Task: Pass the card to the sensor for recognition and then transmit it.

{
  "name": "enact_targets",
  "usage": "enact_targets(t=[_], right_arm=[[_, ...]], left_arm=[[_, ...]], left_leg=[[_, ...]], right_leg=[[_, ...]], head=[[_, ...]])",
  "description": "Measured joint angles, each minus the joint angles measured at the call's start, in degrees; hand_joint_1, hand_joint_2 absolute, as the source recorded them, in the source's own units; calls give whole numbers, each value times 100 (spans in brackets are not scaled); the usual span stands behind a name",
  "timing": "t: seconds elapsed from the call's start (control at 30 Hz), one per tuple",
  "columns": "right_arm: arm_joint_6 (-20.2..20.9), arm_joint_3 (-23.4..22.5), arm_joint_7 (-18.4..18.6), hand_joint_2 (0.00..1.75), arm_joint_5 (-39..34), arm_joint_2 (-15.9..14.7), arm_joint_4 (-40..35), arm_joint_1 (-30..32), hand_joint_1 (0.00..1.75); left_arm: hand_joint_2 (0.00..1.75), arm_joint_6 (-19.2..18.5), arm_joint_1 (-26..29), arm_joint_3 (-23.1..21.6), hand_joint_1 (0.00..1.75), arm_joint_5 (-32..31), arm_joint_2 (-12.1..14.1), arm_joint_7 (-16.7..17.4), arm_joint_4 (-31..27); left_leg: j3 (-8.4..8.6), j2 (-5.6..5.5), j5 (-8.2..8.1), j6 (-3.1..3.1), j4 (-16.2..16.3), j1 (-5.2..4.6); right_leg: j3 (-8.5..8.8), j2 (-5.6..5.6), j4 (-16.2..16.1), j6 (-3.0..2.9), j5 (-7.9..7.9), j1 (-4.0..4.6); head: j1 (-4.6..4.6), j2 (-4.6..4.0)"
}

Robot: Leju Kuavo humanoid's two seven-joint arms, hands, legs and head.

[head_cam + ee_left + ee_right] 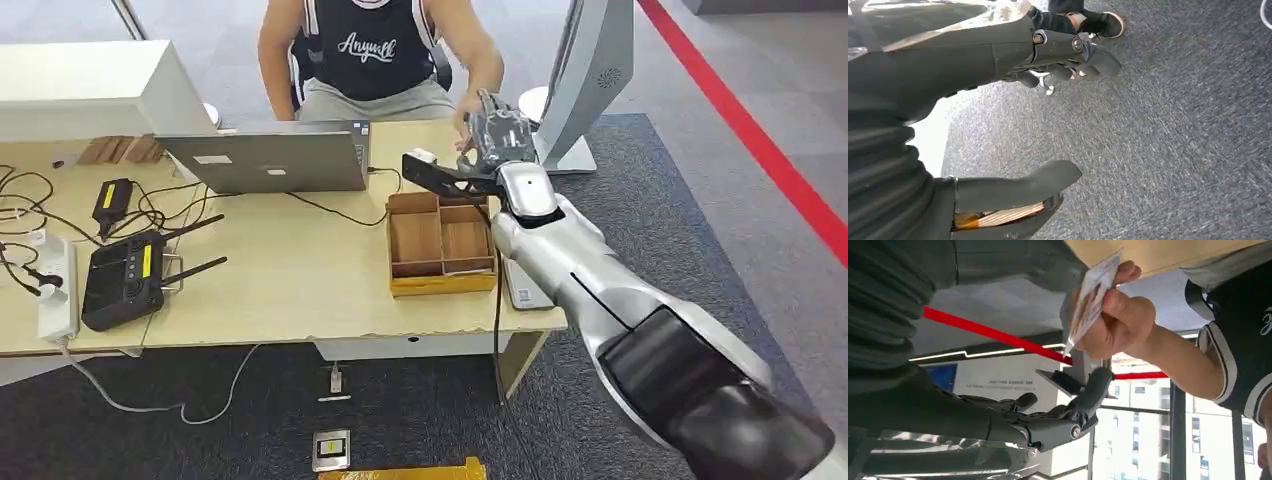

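Card point(1091, 300) sits pinched in a person's hand point(1118, 315), just beside the right hand point(1068, 412), whose fingers are spread and empty. Likely thin, light, stiff, slick: take by opposite faces near an edge. Left hand point(1058, 60) hangs open, empty.

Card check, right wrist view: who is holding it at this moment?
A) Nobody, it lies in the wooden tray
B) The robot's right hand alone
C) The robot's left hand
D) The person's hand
D: the person's hand pinches the card, while the right hand beside it has its fingers spread and empty.
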Motion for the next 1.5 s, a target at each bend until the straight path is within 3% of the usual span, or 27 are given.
enact_targets(t=[0.63, 0.83, 1.0, 1.03, 1.3, 1.5], right_arm=[[-140, -120, -96, 0, -208, -116, 55, 3, 0], [-396, -427, -816, 0, -1013, -98, -18, 13, 0], [-328, -706, -1581, 0, -1760, -26, -429, 278, 0], [-266, -761, -1609, 175, -1858, -28, -657, 454, 0], [-42, -758, -1397, 175, -2164, -524, -2567, 1910, 0], [35, -713, -1427, 175, -2205, -756, -3198, 2453, 0]], left_arm=[[175, -13, 0, -24, 0, -59, 0, 18, 0], [175, 37, 25, -31, 0, 59, 0, 44, 0], [175, 101, 115, -15, 0, 249, -2, 74, 0], [175, 109, 140, 4, 0, 269, -2, 98, 0], [175, 142, 215, 77, 0, 402, 0, 208, 0], [175, 190, 224, 155, 0, 446, 0, 210, 0]], left_leg=[[2, 0, 0, 0, 1, 0], [1, 1, 0, 0, 1, 0], [3, 1, -1, -1, 0, 3], [6, 2, -2, -1, 0, 4], [3, 0, -6, 4, 0, 0], [7, 4, -11, 2, 0, 0]], right_leg=[[0, 1, 0, 0, 0, 0], [1, 2, 1, 0, 0, 0], [2, 3, 0, -1, -1, 0], [3, 4, -1, -1, -2, 1], [8, 1, -3, 5, -7, 1], [7, 10, -4, 5, -7, -1]], head=[[-2, 0], [-2, 0], [0, 0], [-2, 0], [4, 0], [4, 0]])
